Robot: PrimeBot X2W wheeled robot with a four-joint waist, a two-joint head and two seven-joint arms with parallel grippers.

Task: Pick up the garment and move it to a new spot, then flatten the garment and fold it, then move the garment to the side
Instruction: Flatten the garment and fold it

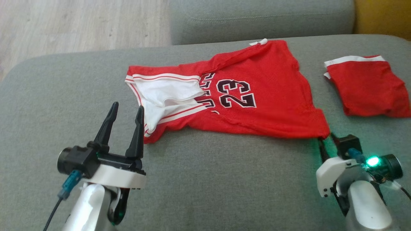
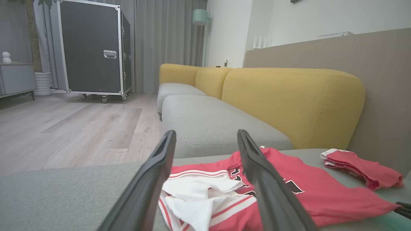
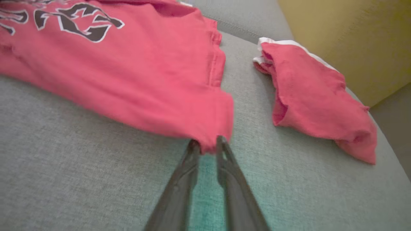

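1. The jersey (image 1: pixel 257 96) lay on the grey sofa seat (image 1: pixel 205 179). Its long axis ran across from one arm to the other, with the straps and white lining toward the left fingers and the hem toward the right ones.
2. The near hem corner sat between the fingers of the right gripper (image 3: pixel 208 142). They were about half open and opening, letting go of this corner.
3. The fingers of the left gripper (image 1: pixel 127 107) stood wide apart and held nothing. The near strap edge was just beside their right-hand tip, and the rest of the cloth lay ahead of them and to their right.
4. In my judgement the coming move turned on this: the left arm was the nearer one to the free strap end, and a short reach forward and right would take it.
5. A second red garment (image 1: pixel 369 86) lay beyond the right fingers and to their right, apart from the jersey.
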